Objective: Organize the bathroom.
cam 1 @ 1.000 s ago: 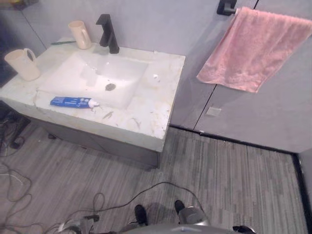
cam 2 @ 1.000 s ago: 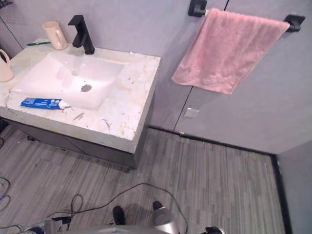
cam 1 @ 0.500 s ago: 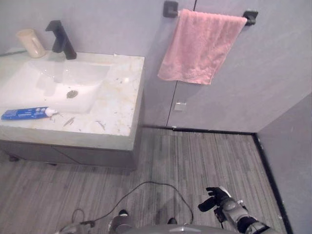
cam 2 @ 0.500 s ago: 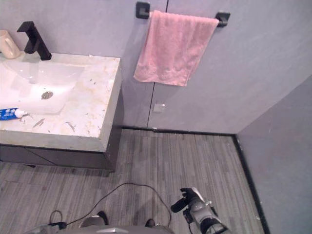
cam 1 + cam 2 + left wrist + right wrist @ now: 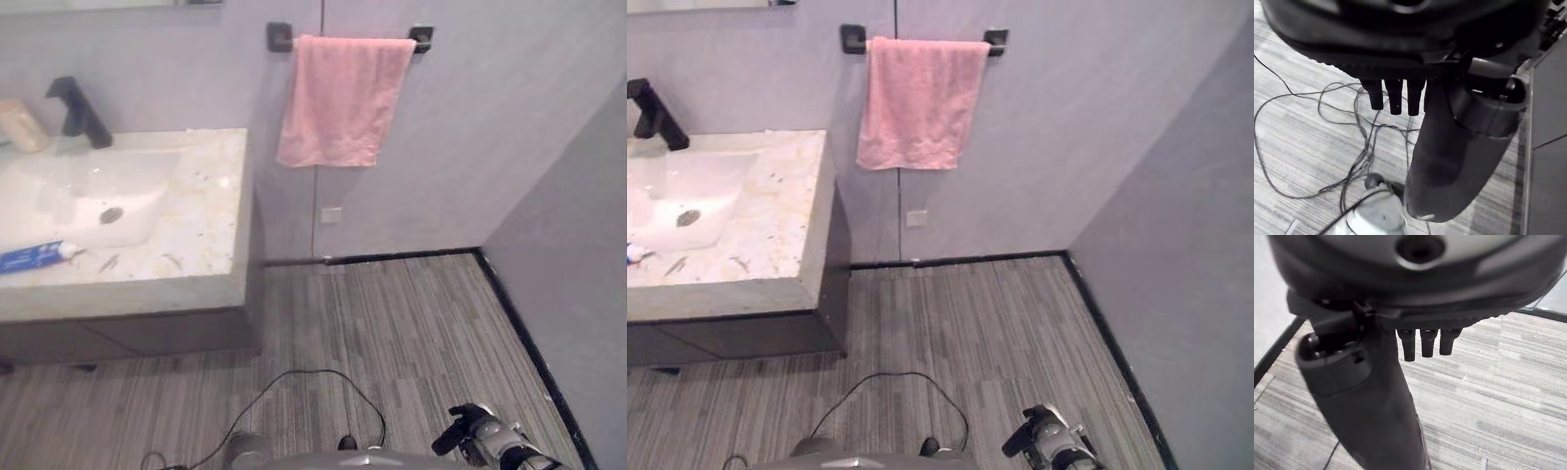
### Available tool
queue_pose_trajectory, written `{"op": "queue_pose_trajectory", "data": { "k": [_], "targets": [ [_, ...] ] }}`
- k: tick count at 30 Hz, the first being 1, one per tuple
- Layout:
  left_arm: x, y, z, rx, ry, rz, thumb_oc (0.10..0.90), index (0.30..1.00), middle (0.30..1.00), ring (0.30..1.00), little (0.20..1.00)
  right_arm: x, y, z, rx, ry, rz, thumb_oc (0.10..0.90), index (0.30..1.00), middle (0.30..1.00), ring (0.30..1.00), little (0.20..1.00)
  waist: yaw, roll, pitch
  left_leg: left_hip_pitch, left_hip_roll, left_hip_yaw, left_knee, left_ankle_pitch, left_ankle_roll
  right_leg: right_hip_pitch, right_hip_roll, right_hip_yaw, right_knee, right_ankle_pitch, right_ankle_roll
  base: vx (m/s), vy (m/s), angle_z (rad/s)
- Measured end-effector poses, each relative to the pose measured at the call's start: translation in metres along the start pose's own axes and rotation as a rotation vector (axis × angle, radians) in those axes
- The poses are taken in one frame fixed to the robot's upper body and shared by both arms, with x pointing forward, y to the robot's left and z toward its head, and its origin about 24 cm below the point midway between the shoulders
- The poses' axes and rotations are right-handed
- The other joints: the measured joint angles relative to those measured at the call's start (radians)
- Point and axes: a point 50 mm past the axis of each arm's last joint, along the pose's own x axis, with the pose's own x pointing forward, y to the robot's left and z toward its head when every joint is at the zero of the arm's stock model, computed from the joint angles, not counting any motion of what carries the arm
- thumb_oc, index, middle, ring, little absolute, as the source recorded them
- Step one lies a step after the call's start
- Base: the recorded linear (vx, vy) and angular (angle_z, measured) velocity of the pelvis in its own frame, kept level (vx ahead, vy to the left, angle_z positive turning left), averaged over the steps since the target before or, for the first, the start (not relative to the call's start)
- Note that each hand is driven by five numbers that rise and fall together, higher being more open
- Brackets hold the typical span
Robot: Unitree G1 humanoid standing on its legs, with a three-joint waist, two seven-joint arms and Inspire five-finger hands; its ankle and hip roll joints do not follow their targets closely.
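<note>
Nearest, at 5 o'clock of the left eye view, the right hand (image 5: 477, 437) hangs low over the grey plank floor (image 5: 392, 323), dark and holding nothing; its own wrist view shows the fingers (image 5: 1422, 343) hanging straight beside a relaxed thumb. The left hand (image 5: 1400, 73) appears in its wrist view above loose cables, fingers likewise straight and relaxed, empty.

What changes over the last 1 s is the viewpoint: the whole picture swings toward the robot's right. The marble vanity counter (image 5: 211, 211) slides from centre to 9 o'clock, and the pink terry towel (image 5: 338, 100), formerly at the 2 o'clock edge and hanging skewed, now sits near 12 o'clock, draped on its black wall-mounted bar (image 5: 421, 39). The things themselves appear unmoved.

Still untidy at 9 o'clock: the blue toothpaste tube (image 5: 29, 257) lies flat on the counter just in front of the white basin (image 5: 88, 191). Beyond, the black faucet (image 5: 76, 110) stands at 10 o'clock.

Judging by this turn, the towel is probably the next item to straighten, and neither hand is yet near it.
</note>
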Motion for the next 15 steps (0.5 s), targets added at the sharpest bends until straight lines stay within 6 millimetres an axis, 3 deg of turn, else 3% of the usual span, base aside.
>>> {"op": "queue_pose_trajectory", "data": {
  "k": [3,4,5,7,8,9,10,11,13,14,15],
  "targets": [
    [-0.004,-0.013,0.015,0.039,-0.053,-0.063,0.8,0.9,0.9,0.9,0.9,0.0,-0.005,-0.01,-0.004,0.035,-0.025,0.8,0.9,0.9,0.9,0.9,-0.015,0.038,0.006,0.014,0.038,-0.031,-0.088,0.012,-0.004,-0.026,-0.019,0.001,0.051,-0.018,0.027,0.05,0.406,0.24],
    [-0.007,-0.02,0.024,0.04,-0.086,-0.1,0.8,0.9,0.9,0.9,0.9,0.0,-0.009,-0.013,-0.006,0.057,-0.038,0.8,0.9,0.9,0.9,0.9,-0.023,0.059,0.01,0.022,0.035,-0.029,-0.136,0.055,-0.014,-0.036,-0.045,0.019,0.088,-0.033,0.047,0.11,0.635,0.35],
    [-0.01,-0.025,0.033,0.033,-0.11,-0.122,0.8,0.9,0.9,0.9,0.9,0.0,-0.012,-0.013,-0.005,0.057,-0.049,0.8,0.9,0.9,0.9,0.9,-0.021,0.071,0.014,0.024,0.025,-0.039,-0.138,0.042,-0.027,-0.041,-0.066,0.027,0.111,-0.041,0.069,0.16,0.814,0.13],
    [-0.013,-0.031,0.038,0.058,-0.136,-0.147,0.8,0.9,0.9,0.9,0.9,0.0,-0.02,-0.012,0.008,0.054,-0.077,0.8,0.9,0.9,0.9,0.9,-0.021,0.089,0.021,0.049,-0.027,-0.036,-0.157,-0.02,-0.063,-0.058,-0.132,0.061,0.162,-0.056,0.109,0.13,0.635,-0.1],
    [-0.013,-0.031,0.039,0.06,-0.138,-0.154,0.8,0.9,0.9,0.9,0.9,0.0,-0.022,-0.012,0.028,0.054,-0.089,0.8,0.9,0.9,0.9,0.9,-0.024,0.099,0.015,0.064,-0.057,0.028,-0.175,-0.085,-0.058,-0.052,-0.171,0.072,0.151,-0.041,0.137,0.08,0.422,-0.03],
    [-0.013,-0.031,0.041,0.061,-0.142,-0.152,0.8,0.9,0.9,0.9,0.9,0.0,-0.022,-0.012,0.043,0.05,-0.091,0.8,0.9,0.9,0.9,0.9,-0.027,0.094,0.015,0.072,-0.081,0.065,-0.183,-0.138,-0.015,-0.047,-0.205,0.072,0.141,-0.027,0.161,0.14,0.602,0.04],
    [-0.014,-0.029,0.05,0.076,-0.172,-0.147,0.8,0.9,0.9,0.9,0.9,0.0,-0.015,-0.009,0.048,0.035,-0.074,0.8,0.9,0.9,0.9,0.9,-0.025,0.068,0.027,0.073,-0.145,0.083,-0.181,-0.155,0.021,-0.042,-0.259,0.082,0.123,0.017,0.163,0.14,0.548,0.1],
    [-0.015,-0.028,0.059,0.095,-0.2,-0.141,0.8,0.9,0.9,0.9,0.9,0.0,-0.008,-0.005,0.054,0.023,-0.059,0.8,0.9,0.9,0.9,0.9,-0.025,0.056,0.035,0.048,-0.179,0.085,-0.141,-0.192,0.052,-0.038,-0.291,0.091,0.108,0.059,0.145,0.14,0.555,0.09],
    [-0.015,-0.024,0.063,0.107,-0.208,-0.136,0.8,0.9,0.9,0.9,0.9,-0.001,0.002,-0.002,0.058,0.012,-0.035,0.8,0.9,0.9,0.9,0.9,-0.019,0.053,0.039,0.038,-0.206,0.091,-0.106,-0.218,0.079,-0.042,-0.316,0.104,0.103,0.115,0.114,0.07,0.361,-0.08],
    [-0.013,-0.021,0.058,0.133,-0.198,-0.126,0.8,0.9,0.9,0.9,0.9,-0.001,0.007,-0.003,0.074,0.005,-0.036,0.8,0.9,0.9,0.9,0.9,-0.02,0.052,0.041,0.04,-0.223,0.111,-0.091,-0.235,0.101,-0.063,-0.323,0.104,0.111,0.193,0.07,0.04,0.323,-0.32],
    [-0.013,-0.021,0.056,0.156,-0.193,-0.12,0.8,0.9,0.9,0.9,0.9,-0.002,0.004,0.001,0.071,-0.011,-0.05,0.8,0.9,0.9,0.9,0.9,-0.017,0.054,0.042,0.041,-0.222,0.126,-0.092,-0.238,0.11,-0.084,-0.325,0.102,0.122,0.228,0.051,0.03,0.364,-0.56]
  ]
}}
